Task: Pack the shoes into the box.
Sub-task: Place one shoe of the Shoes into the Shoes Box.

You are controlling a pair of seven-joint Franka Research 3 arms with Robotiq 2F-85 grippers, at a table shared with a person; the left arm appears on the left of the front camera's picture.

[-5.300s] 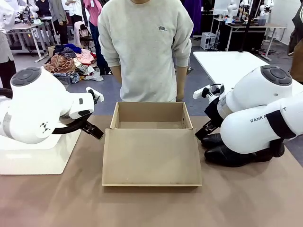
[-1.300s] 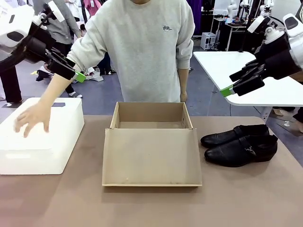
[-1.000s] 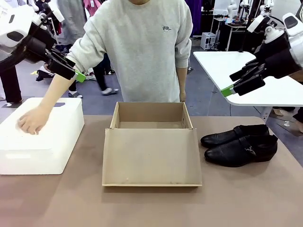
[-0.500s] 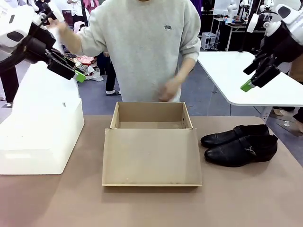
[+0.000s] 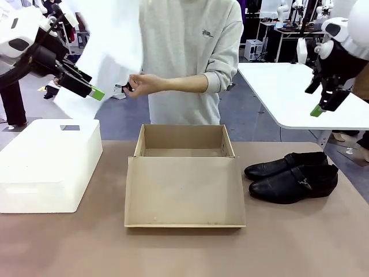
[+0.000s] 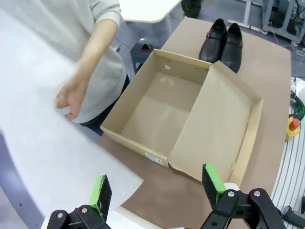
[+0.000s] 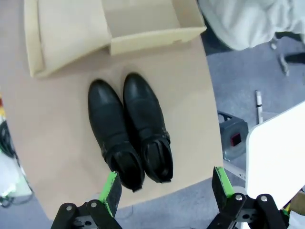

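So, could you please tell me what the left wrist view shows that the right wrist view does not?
The left wrist view adds the person's hand, a raised white sheet and the left gripper, jaws open. The right wrist view adds the right gripper, jaws open. Both share the box, its flap folded out, and the shoes side by side on the brown table.

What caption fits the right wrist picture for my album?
Open robot hand hovering above two black shoes beside the cardboard box.
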